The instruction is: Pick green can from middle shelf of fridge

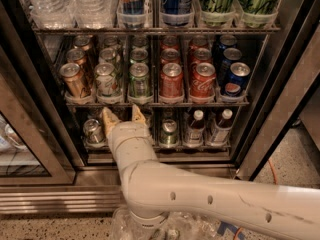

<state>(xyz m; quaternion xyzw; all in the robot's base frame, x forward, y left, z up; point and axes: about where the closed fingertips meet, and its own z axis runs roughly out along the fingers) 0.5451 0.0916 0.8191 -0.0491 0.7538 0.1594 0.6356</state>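
Note:
The fridge (pixel 280 99) stands open with its dark interior in front of me. The middle shelf (pixel 155 104) holds lanes of gold, pale white-and-green, green, red and blue cans. The green can (pixel 139 80) is at the front of the third lane from the left, upright, with a silver top. My gripper (pixel 123 116) is open and empty, just below the shelf's front edge and slightly left of the green can. Its tan fingertips (pixel 109 118) point forward into the fridge. It touches no can.
The pale white-and-green can (pixel 106 79) and a red can (pixel 171 80) flank the green can. Water bottles (pixel 75 4) and tall cans stand on the shelf above. Small bottles (pixel 195 126) and cans (pixel 93 130) stand on the shelf below. The glass door (pixel 20 149) is at the left.

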